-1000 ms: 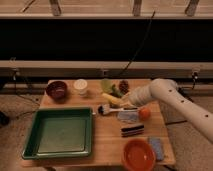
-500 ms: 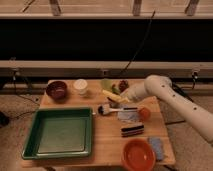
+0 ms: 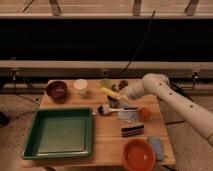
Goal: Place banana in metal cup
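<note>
The banana [image 3: 110,93] is a slim yellow piece with its right end in my gripper [image 3: 121,95], which is opening. The banana is tilted, a little above the table at the back middle. The metal cup [image 3: 113,102] shows as a small grey cylinder with a dark inside, right below the banana and partly hidden by it and the gripper. My white arm [image 3: 165,97] reaches in from the right.
A white-handled brush [image 3: 116,109] and an orange fruit [image 3: 144,113] lie just in front of the cup. A pale green cup [image 3: 105,83], white cup [image 3: 80,86] and dark red bowl [image 3: 56,90] stand at the back. A green tray [image 3: 32,145] fills the front left, an orange bowl [image 3: 137,154] the front right.
My gripper has come down a little and moved left with the banana in it, from over the table to above the metal cup.
</note>
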Controlling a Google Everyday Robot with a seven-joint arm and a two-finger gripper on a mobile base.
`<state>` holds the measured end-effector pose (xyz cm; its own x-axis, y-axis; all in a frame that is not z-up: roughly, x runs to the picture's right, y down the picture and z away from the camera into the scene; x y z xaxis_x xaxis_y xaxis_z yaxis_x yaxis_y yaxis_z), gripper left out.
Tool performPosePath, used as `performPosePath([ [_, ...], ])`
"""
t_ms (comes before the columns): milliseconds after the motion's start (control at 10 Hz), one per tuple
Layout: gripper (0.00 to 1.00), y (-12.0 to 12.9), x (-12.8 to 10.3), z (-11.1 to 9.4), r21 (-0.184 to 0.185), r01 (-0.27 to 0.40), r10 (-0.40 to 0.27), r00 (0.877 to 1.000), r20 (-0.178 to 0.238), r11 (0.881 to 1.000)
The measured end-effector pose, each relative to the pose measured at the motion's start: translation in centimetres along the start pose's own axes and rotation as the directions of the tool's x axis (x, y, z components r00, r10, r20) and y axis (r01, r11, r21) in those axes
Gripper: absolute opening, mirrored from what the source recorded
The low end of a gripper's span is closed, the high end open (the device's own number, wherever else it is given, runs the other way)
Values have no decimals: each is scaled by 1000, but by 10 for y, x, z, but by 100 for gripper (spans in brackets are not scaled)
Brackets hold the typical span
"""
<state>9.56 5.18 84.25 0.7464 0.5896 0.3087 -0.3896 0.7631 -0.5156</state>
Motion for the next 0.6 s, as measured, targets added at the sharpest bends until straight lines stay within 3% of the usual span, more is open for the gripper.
performPosePath([
  [200,78,1,4,-3,-10,8,-8,1000,-4,1000],
  [600,80,2,4,-4,-12,12,-12,1000,-3,1000],
])
